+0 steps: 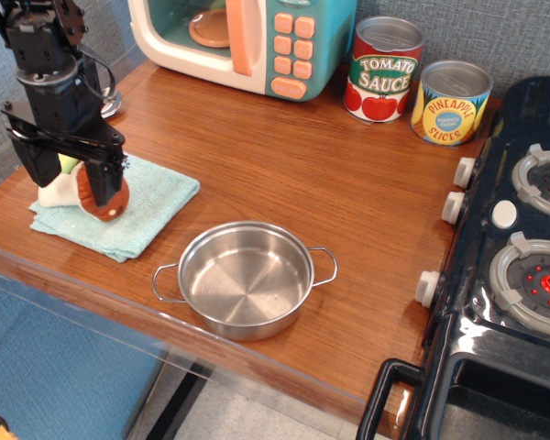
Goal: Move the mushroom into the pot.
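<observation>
The mushroom (95, 198) lies on its side on a light-blue cloth (151, 195) at the left of the wooden counter. Its reddish-brown cap points right and its white stem (54, 195) points left. My black gripper (73, 181) has come down over it and stands open. One finger (38, 165) is at the stem end, the other finger (111, 180) is in front of the cap, and much of the mushroom is hidden behind them. The shiny steel pot (246, 278), with two wire handles, stands empty near the counter's front edge, to the right of the cloth.
A spoon's yellow-green handle peeks out behind the gripper. A toy microwave (257, 37) stands at the back, with a tomato sauce can (383, 70) and a pineapple can (450, 102) to its right. A black toy stove (522, 247) fills the right side.
</observation>
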Robot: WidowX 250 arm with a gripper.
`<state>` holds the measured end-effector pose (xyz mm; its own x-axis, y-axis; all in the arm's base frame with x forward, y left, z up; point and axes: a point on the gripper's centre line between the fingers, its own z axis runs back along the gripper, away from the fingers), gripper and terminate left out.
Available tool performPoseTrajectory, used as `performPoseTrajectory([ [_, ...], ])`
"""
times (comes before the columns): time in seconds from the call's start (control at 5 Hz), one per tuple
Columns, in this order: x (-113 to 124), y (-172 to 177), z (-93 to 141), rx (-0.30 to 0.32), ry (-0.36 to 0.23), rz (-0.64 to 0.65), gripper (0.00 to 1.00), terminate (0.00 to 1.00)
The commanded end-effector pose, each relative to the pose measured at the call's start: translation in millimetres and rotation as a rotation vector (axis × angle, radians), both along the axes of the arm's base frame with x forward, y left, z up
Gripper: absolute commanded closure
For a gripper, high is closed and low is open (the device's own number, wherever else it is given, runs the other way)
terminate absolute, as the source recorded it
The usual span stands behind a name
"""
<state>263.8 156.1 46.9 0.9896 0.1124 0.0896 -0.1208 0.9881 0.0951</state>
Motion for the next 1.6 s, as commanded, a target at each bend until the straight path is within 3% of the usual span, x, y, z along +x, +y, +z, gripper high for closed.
performPoseTrajectory([
  [0.0, 17, 0, 18, 0.005, -0.074, -0.029, 1.0, 0.0],
  [0.2, 25, -12, 40, 0.016, -0.118, -0.084, 1.0, 0.0],
  [0.4, 17, -43, 70, -0.006, -0.187, -0.166, 1.0, 0.0],
  [0.8, -15, -133, 63, -0.07, -0.133, -0.432, 1.0, 0.0],
  [1.2, -30, -174, 46, -0.07, -0.067, -0.576, 1.0, 0.0],
  [1.4, -29, -177, 43, -0.068, -0.042, -0.579, 0.0, 0.0],
])
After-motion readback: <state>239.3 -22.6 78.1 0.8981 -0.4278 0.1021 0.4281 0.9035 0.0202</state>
